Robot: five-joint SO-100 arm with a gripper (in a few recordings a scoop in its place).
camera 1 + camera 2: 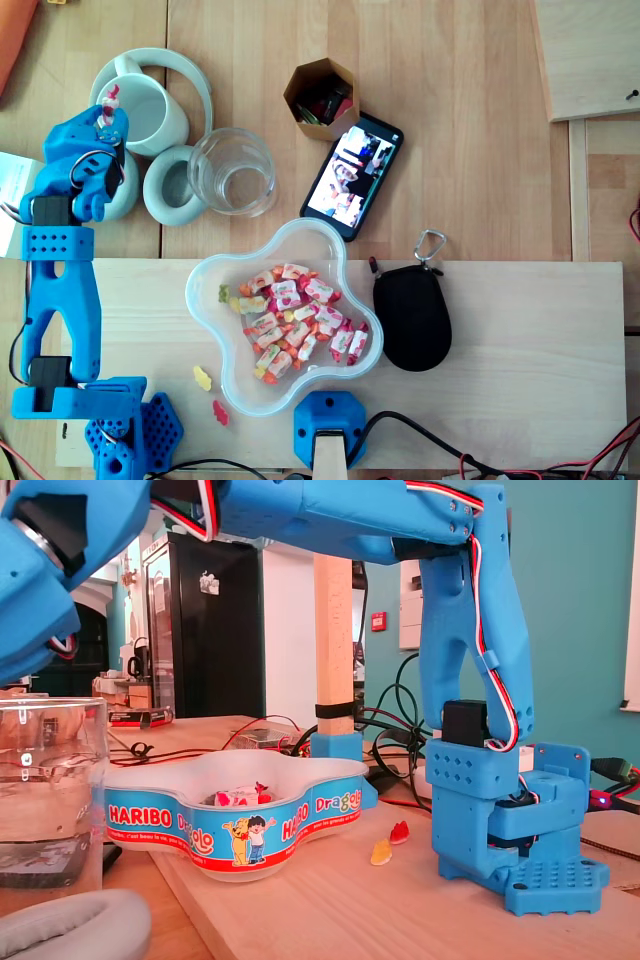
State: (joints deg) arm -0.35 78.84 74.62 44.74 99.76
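wrapped candy (pixel 110 98), pink and white, sits pinched at the tip of my gripper (pixel 107 112) in the overhead view. the fingers are narrowed on it, so it's held. it hangs right at the left rim of the white mug (pixel 152 112), over the edge, and i can't tell if it touches the rim. the mug stands inside the loop of pale headphones (pixel 172 185), and one ear pad is under the gripper arm. the empty glass (pixel 232 172) is just right of the other pad, near the mug. the haribo bowl (pixel 215 300), full of wrapped candies, lies on the wooden board (pixel 540 330), well apart from the gripper. two loose gummies (pixel 203 378) lie by the bowl's left side, and a black pouch (pixel 412 318) to its right. the phone (pixel 352 178) and hexagonal box (pixel 321 98) are above the bowl.
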